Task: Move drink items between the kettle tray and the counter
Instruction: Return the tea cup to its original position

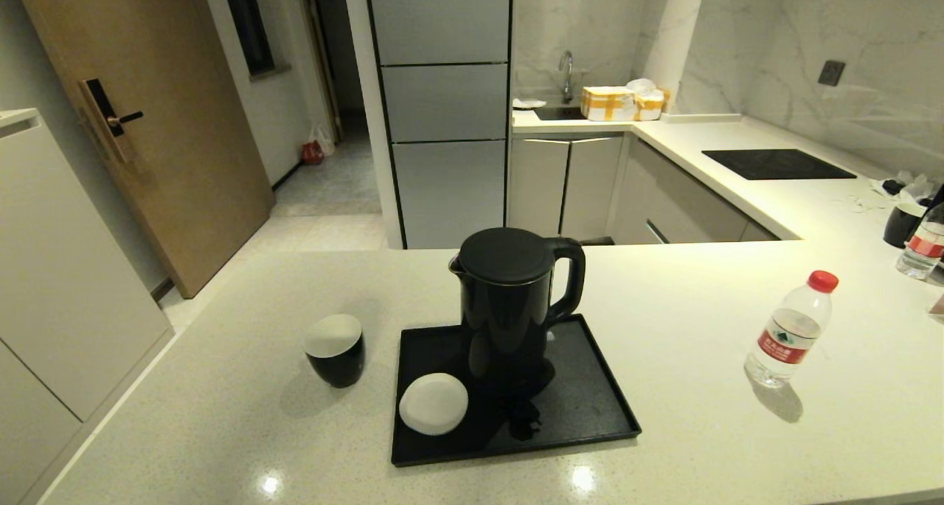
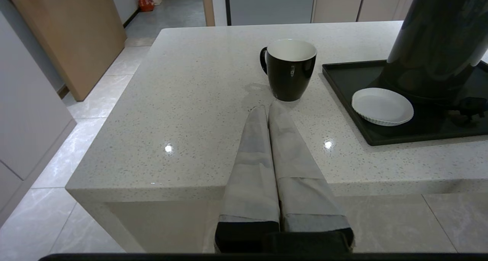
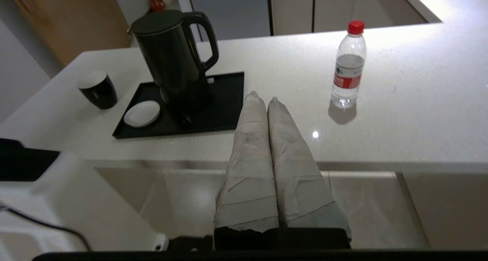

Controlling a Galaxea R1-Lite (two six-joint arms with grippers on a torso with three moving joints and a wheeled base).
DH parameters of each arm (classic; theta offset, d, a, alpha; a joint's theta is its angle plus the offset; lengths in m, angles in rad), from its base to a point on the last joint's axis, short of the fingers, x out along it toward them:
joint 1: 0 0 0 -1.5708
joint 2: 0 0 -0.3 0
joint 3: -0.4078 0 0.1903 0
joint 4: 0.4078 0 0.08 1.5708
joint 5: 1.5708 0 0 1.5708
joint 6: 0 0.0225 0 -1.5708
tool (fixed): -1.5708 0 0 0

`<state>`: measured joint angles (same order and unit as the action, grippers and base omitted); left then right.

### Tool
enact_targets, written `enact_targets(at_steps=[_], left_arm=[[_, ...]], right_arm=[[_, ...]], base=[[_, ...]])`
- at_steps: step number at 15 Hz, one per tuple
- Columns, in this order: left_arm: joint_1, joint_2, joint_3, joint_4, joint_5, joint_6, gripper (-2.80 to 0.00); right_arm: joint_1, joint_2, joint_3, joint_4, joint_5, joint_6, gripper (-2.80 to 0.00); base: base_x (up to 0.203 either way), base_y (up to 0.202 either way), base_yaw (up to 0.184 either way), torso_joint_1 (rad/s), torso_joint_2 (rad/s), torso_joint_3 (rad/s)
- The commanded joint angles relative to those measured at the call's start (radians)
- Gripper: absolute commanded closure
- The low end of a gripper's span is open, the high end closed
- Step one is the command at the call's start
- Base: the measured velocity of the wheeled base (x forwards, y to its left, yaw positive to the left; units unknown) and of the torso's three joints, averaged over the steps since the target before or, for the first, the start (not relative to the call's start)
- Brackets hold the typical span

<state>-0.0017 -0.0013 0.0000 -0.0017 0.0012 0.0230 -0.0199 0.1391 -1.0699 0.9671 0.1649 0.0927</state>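
The left hand [image 2: 268,109], its taped grey fingers [image 2: 251,165] pressed together and holding nothing, hangs at the near edge of the counter [image 1: 700,298], short of the small black cup with the white inside [image 2: 288,69]; the right hand [image 3: 262,100], likewise closed and empty, sits back from the same edge, between the tray and the bottle. Neither hand shows from the head camera. The counter is a broad off-white speckled stone top, glossy enough to throw back the ceiling lights, and it runs round to a black cooktop panel [image 1: 778,164] and a far sink with a tap [image 1: 566,74]. Beyond are pale cabinets, a tiled floor and a wooden door [image 1: 147,114]. The cup stands on the counter just left of the flat glossy black tray with a low rim [image 1: 601,409]. On the tray stand a tall black kettle [image 1: 512,306] and a flat white round saucer [image 1: 434,403]. The small clear plastic bottle with red cap and label [image 1: 790,329] stands upright on the counter, well to the right. At the far right edge a second bottle [image 1: 922,251] is cut off by the frame.
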Motion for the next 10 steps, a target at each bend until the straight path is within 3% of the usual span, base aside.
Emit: enact_targets(at_steps=[1,4,7,10], left_arm=[[0.000,0.001,0.000,0.000,0.000,0.002,0.00],[0.000,0.001,0.000,-0.001,0.000,0.000,0.00],[0.000,0.001,0.000,0.000,0.000,0.000,0.00],[0.000,0.001,0.000,0.000,0.000,0.000,0.00]], right_arm=[[0.011,-0.113,0.215,-0.258,-0.025,0.006,0.00],[0.015,-0.131,0.506,-0.564,-0.053,-0.004,0.00],[0.016,-0.138,0.694,-0.798,-0.029,-0.043,0.00],[0.017,-0.139,1.011,-1.028,-0.003,-0.142,0.00]], base=[[0.000,0.000,0.000,0.000,0.00,0.000],[0.000,0.000,0.000,0.000,0.00,0.000],[0.000,0.000,0.000,0.000,0.00,0.000],[0.000,0.000,0.000,0.000,0.00,0.000]])
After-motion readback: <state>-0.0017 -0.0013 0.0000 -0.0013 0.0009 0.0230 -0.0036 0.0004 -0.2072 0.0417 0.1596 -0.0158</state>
